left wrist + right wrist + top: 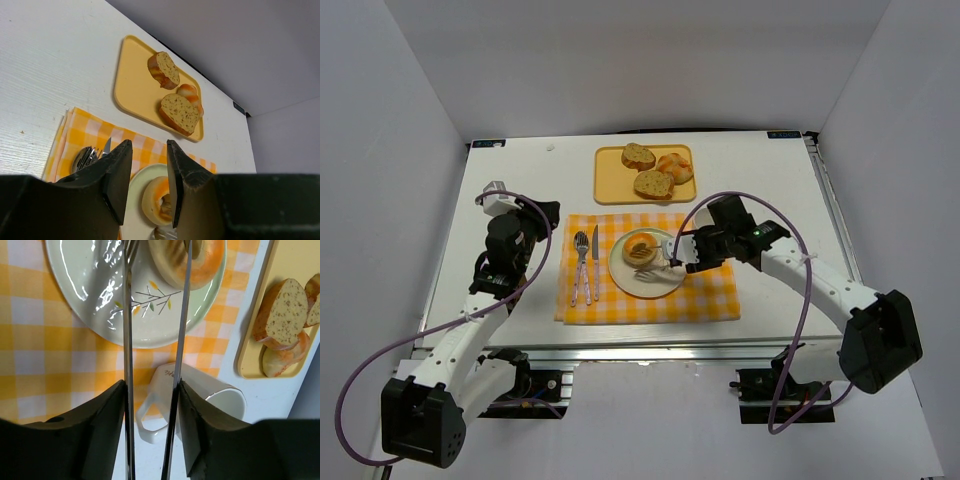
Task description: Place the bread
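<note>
Two arms above white worktop [520, 180]. Checked cloth [710, 300] beneath plate [620, 268], yellow tray [605, 175] beyond plate. Left pincer [148, 160] left of plate, parted, empty. Right pincer [151, 390] right of plate, gripping tongs [128, 340], tips at round bread [641, 247] on plate.

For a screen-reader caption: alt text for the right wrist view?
Metal tongs in the right pincer reach over a bread roll on a pale green plate, on yellow checked cloth. White mug below; sliced bread on a yellow tray at right.
</note>
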Tool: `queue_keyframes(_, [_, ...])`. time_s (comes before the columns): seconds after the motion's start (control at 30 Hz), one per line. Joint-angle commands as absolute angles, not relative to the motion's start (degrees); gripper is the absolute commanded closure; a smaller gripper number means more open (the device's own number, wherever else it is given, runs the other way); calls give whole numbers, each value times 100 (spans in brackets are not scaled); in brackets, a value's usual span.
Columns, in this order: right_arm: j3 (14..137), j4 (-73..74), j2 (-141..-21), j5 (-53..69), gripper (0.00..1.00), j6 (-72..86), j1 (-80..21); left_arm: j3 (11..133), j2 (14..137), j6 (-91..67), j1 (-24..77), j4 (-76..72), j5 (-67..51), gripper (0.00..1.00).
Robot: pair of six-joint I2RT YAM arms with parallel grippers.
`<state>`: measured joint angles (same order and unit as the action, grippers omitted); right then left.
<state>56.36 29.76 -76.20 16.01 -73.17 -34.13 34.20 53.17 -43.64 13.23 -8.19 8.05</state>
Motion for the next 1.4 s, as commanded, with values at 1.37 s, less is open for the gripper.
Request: queue_keyframes(1.37, [9519, 2795, -10811, 1107, 61, -5854, -2311, 3489, 5352, -4421, 1292, -1046, 694, 56])
